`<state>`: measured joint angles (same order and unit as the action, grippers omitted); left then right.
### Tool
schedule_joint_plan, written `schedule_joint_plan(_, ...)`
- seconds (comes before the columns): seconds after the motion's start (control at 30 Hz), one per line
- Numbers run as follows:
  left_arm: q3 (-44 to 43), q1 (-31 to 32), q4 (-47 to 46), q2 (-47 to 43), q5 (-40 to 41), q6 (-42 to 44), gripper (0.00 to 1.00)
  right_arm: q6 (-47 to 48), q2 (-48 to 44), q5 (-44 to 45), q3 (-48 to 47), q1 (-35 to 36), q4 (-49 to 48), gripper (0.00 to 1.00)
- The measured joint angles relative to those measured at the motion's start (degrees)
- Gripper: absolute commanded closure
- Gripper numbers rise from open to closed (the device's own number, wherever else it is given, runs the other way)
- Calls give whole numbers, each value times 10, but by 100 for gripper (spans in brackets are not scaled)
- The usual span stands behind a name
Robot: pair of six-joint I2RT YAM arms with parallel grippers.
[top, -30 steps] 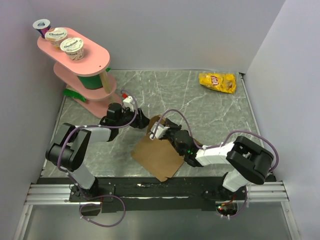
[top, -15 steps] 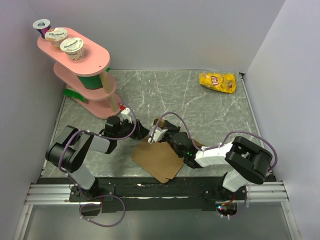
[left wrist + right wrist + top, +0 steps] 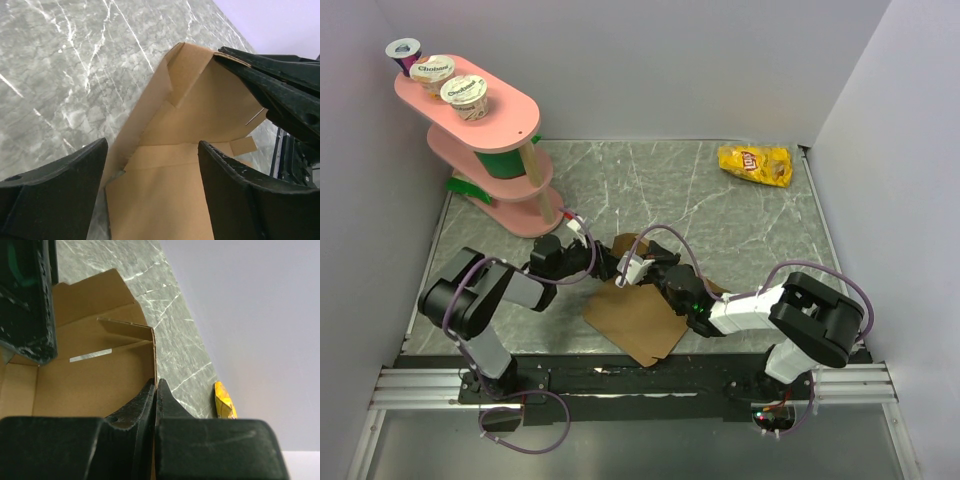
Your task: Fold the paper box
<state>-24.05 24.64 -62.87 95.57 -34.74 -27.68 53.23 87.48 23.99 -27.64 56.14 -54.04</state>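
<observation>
Top external view: the plain brown corrugated cardboard paper box (image 3: 638, 318) lies partly flat on the grey marbled table (image 3: 740, 220), front middle. The right gripper (image 3: 632, 266) is pinched onto a raised flap at its far edge. The left gripper (image 3: 606, 262) is spread wide just left of that flap.

Grey marbled worktop (image 3: 720, 220). At far right corner, yellow chip bag (image 3: 755, 164). At far left corner, pink tiered stand (image 3: 510, 108). Toward middle of near edge, brown paper box (image 3: 635, 320), unfolded, mostly flat, far flaps lifted off the surface.
</observation>
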Motion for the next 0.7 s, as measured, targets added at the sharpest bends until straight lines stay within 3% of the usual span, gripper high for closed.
schedule_joint_plan(0.13,-14,5,-4,25,-2,0,25,0,0,0,0,0,0,97)
schedule_joint_plan(0.23,-22,6,-3,34,0,2,37,-1,0,0,0,1,0,97)
schedule_joint_plan(0.3,-23,7,-7,34,4,5,50,0,1,1,-1,1,0,97)
schedule_joint_plan(0.53,-23,29,-7,28,61,2,69,-1,9,16,-2,2,-5,98)
schedule_joint_plan(0.7,-23,87,58,-18,146,22,86,-3,8,32,-2,2,-3,97)
